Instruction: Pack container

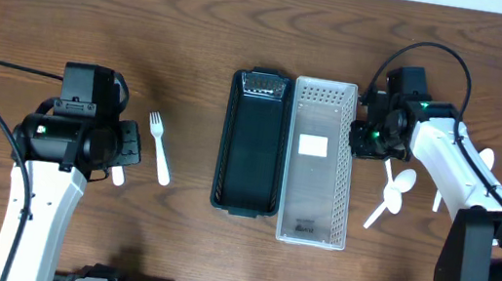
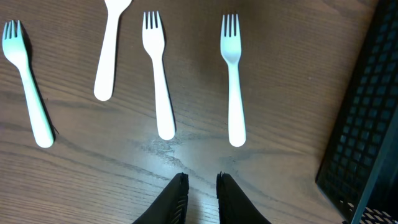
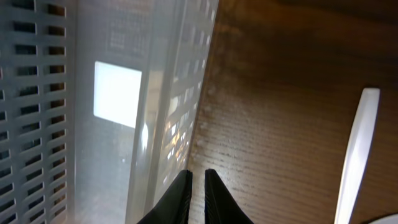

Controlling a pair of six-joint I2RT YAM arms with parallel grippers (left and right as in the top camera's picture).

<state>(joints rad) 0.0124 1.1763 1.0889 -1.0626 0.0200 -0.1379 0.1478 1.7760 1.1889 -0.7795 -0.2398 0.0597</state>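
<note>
Fingers (image 2: pixel 176 199) of the left gripper (image 2: pixel 200 177), nearly closed and empty, hover below a white fork (image 2: pixel 234 81); best opened wide to straddle its handle. Right gripper (image 3: pixel 198 174), likewise pinched on nothing, hugs the white basket (image 3: pixel 168 124). Overhead, the black container (image 1: pixel 252 146) lies alongside it.

- spoon (image 2: pixel 111 50): its bowl is cut off by the top edge of the left wrist view.
- black tray (image 2: pixel 360 112): only one corner shows there; the rest runs past the right and bottom edges.
- left gripper (image 2: pixel 199 179): its fingers run off the bottom edge. In the overhead view its own arm hides it, along with most cutlery beside the fork (image 1: pixel 160 148).
- clear tray (image 3: pixel 37 93): cut by the left, top and bottom edges and blurred; its label (image 3: pixel 117 93) is a washed-out white, unreadable.
- white handle (image 3: pixel 356 155): its lower end is past the bottom edge, so its kind cannot be told.
- right arm (image 1: pixel 454 169): it covers parts of the cutlery under it; the white bit (image 1: pixel 488 157) is too small to name.
</note>
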